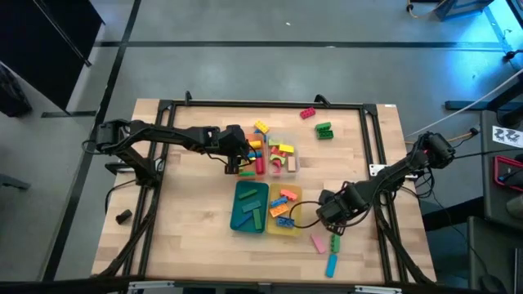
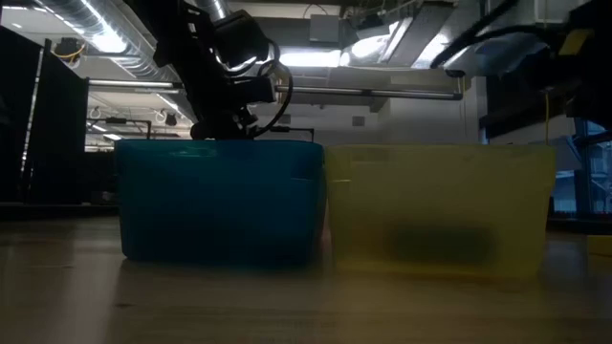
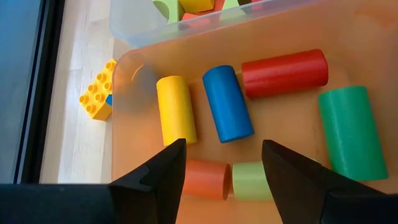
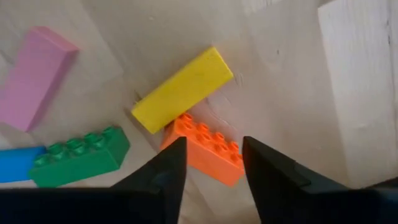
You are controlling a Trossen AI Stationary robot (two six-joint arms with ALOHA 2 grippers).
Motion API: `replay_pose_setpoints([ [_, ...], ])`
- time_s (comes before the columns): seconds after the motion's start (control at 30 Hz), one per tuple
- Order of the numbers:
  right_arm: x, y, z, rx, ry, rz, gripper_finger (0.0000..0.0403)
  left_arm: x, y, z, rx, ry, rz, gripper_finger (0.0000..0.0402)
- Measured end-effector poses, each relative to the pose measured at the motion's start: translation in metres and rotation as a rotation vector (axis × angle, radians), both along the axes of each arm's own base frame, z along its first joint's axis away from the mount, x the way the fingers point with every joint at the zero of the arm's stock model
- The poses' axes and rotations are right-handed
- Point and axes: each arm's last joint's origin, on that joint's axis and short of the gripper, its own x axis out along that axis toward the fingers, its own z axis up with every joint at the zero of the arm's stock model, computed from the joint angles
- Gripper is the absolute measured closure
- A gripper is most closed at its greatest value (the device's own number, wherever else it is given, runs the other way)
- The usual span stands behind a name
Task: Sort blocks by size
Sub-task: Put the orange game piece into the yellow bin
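Observation:
My right gripper point(image 4: 213, 140) points down, open, just right of the yellow tray point(image 1: 286, 214). An orange studded brick point(image 4: 205, 149) lies flat on the table under the gap between its fingers, touching a yellow bar point(image 4: 182, 89). A green brick point(image 4: 78, 155), a pink bar point(image 4: 34, 78) and a blue bar's end point(image 4: 15, 163) lie nearby. My left gripper point(image 3: 221, 146) hangs open over the orange tray point(image 3: 280, 118), which holds yellow point(image 3: 176, 110), blue point(image 3: 227, 102), red point(image 3: 284, 73) and green point(image 3: 352, 132) cylinders.
The teal tray point(image 1: 249, 206) stands left of the yellow one, the clear tray point(image 1: 283, 155) right of the orange one. Loose blocks lie near the far edge: red point(image 1: 307, 113), green point(image 1: 324, 130), yellow point(image 1: 261, 126). A blue bar point(image 1: 332, 265) lies near the front edge.

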Motion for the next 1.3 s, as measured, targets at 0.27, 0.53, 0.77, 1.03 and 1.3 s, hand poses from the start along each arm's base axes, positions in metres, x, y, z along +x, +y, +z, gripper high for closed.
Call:
replay_pose_setpoints([
  [0.27,-0.004,0.003,-0.003,0.032,0.018,0.122,0.0172,0.0,0.0,0.0,0.004,0.004,-0.006,0.0208],
  [0.53,-0.006,0.008,-0.005,0.025,0.016,0.228,0.0164,0.0,0.0,0.0,0.01,0.01,-0.017,0.0208],
  [0.77,-0.002,0.014,-0.021,0.017,0.083,0.301,0.0164,0.0,0.0,0.0,0.009,0.01,-0.016,0.0208],
  [1.03,0.002,0.017,-0.037,0.017,0.15,0.387,0.0164,-0.001,0.0,0.0,0.008,0.013,-0.016,0.0208],
  [1.3,0.007,0.021,-0.051,0.011,0.166,0.388,0.0193,-0.001,0.0,0.0,0.008,0.012,-0.015,0.0208],
])
